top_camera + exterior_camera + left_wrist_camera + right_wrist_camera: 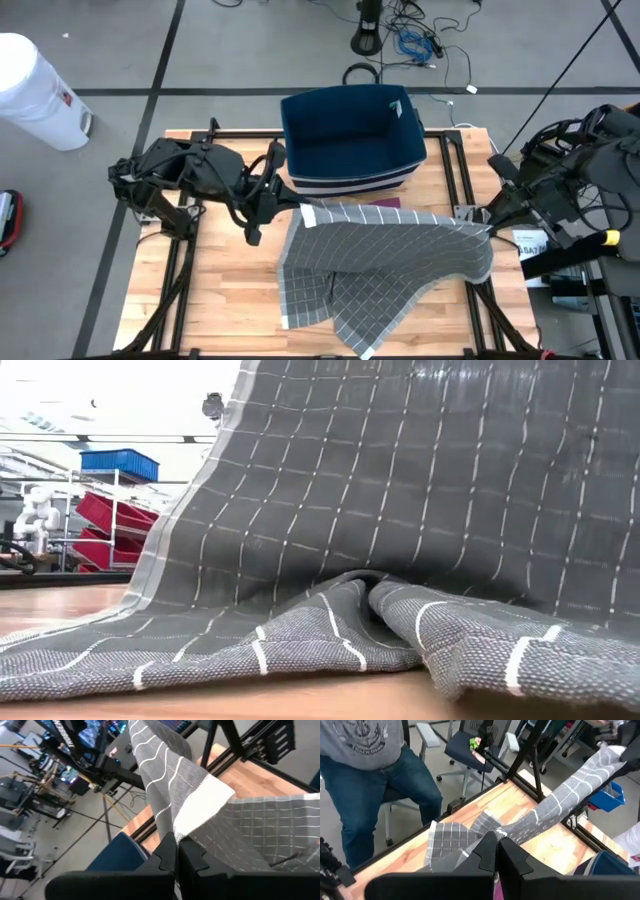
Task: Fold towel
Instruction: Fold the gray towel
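Stretching between the two arms, the grey checked towel (390,255) is held up by its far edge above the wooden desk (220,300), with its near part slumping in loose folds onto the boards. The left gripper (292,203) has its jaws clamped together on one far corner of the towel, just in front of the dark blue bin (350,135) that stands at the back of the desk; in the left wrist view the cloth (175,785) rises straight out from between the closed black fingers (165,857), showing a pale border strip. The right gripper (482,222) has its jaws pinched shut on the opposite far corner, near the desk's right-hand rail, and in the right wrist view the towel (560,800) runs away from that grip as a taut, twisted band toward the other arm. From the low view the towel (400,510) hangs like a curtain across most of the picture, its lower edge bunched into a rolled fold on the desk top. A person in jeans (375,795) and a grey top sits beyond the desk in the right wrist view. A white bucket (35,90) stands on the floor off the desk's left side.
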